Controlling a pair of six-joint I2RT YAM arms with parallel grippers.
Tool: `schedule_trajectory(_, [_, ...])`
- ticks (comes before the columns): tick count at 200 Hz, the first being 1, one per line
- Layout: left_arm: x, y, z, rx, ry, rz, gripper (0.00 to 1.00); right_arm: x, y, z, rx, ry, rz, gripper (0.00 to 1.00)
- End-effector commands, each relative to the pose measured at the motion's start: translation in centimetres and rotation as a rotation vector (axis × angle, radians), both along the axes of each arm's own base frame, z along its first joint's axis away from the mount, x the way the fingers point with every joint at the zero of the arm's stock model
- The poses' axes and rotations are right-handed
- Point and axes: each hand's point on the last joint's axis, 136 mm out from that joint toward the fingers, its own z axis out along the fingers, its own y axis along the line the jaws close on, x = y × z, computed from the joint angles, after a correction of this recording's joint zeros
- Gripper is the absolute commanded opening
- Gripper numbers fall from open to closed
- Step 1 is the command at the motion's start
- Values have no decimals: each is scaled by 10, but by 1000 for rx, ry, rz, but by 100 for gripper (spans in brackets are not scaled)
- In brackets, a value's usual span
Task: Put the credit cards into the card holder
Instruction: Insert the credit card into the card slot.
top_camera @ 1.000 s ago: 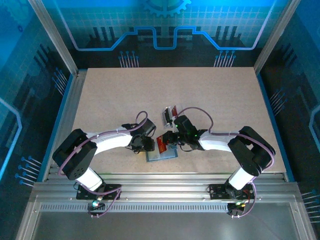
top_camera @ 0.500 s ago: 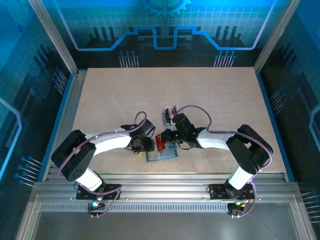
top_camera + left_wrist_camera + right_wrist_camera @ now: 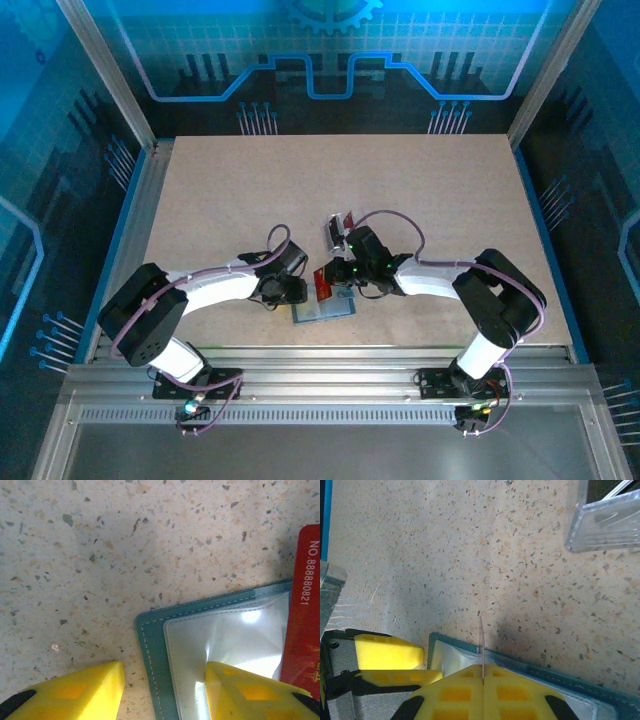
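Observation:
The card holder [image 3: 326, 311] lies open near the table's front edge, teal-grey with a clear inner pocket [image 3: 225, 640]. My left gripper [image 3: 165, 692] stands open across the holder's corner: one yellow finger [image 3: 247, 690] rests on the clear pocket and the other finger [image 3: 75, 695] is on the bare table beside it. My right gripper [image 3: 482, 672] is shut on a red credit card [image 3: 324, 281], which the right wrist view shows edge-on [image 3: 481, 635]. The card stands upright over the holder's rim [image 3: 600, 680]. In the left wrist view the red card [image 3: 302, 610] overlaps the pocket's right side.
A clear plastic case [image 3: 338, 228] with more cards, one red, sits just behind the grippers; it shows at the top right of the right wrist view [image 3: 605, 522]. The two grippers are close together over the holder. The speckled tabletop [image 3: 250, 190] stretches open behind them.
My right gripper has shifted a little left with the red card, bringing it closer over the holder. The left gripper has stayed in place.

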Motion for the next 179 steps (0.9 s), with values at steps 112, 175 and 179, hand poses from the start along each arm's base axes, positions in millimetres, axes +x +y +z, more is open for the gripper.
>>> schedule_trajectory(112, [-49,19,-43,83,208,1,48,5,12,1,64,39,-3,0])
schedule_trajectory(175, [-50,19,-44,83,207,1,48,-6,8,-8,74,87,-32,0])
schedule_trajectory(179, [-50,19,-44,84,207,1,48,-8,7,-10,70,92,-34,0])
